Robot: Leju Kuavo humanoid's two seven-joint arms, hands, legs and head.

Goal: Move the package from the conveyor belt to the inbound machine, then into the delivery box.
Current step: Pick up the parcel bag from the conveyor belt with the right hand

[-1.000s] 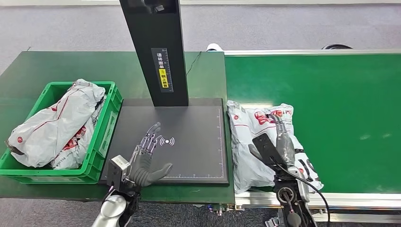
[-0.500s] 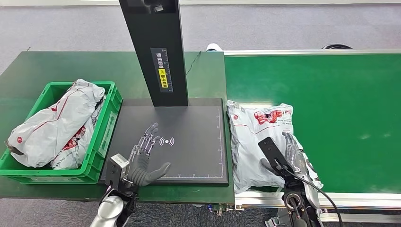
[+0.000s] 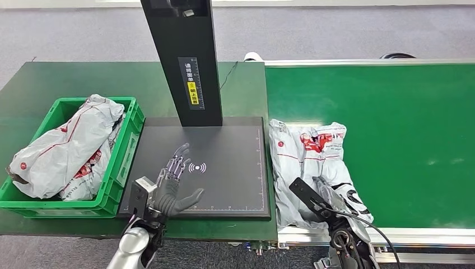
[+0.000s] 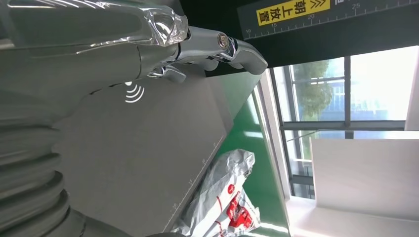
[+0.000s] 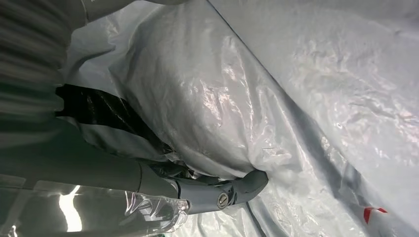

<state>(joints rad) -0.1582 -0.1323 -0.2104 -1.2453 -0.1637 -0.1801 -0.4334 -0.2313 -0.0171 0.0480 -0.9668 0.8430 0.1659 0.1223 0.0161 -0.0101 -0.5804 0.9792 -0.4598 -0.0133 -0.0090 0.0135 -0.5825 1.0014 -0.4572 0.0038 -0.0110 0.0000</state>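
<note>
A: So, starting with the big pieces, where does the job stand?

B: Early, I judge. The conveyor belt [image 3: 392, 129] runs along the robot's right, and the package [image 3: 305, 162] lies on it at the near end, just beside the inbound machine [image 3: 224, 162]. The machine's black plate carries nothing but the left hand's shadow, so neither of the two transfers is done.

A: And the delivery box?

B: The green delivery box [image 3: 126, 151] sits on the machine's other side, touching its edge. It holds grey mailer bags [image 3: 61, 148], heaped above the rim. Whether those count toward this task I cannot tell; the package in question is not among them.

A: Which hand has the package?

B: The right hand [image 3: 330, 196] is on its near end. In the right wrist view a finger [image 5: 232, 190] presses into a bunched fold of the plastic film [image 5: 207, 113], and the bag is gathered against the palm. I read that as a grasp on the film, though the other fingers are hidden behind the bag, so I cannot say how firm it is.

A: The left hand?

B: The left hand [image 3: 173, 190] hovers over the near edge of the plate, fingers spread and straight, holding nothing, its fingertips near the printed scan mark [image 3: 197, 167].

A: So what remains?

B: Everything: lift off the belt, set on the plate, then into the box.
</note>
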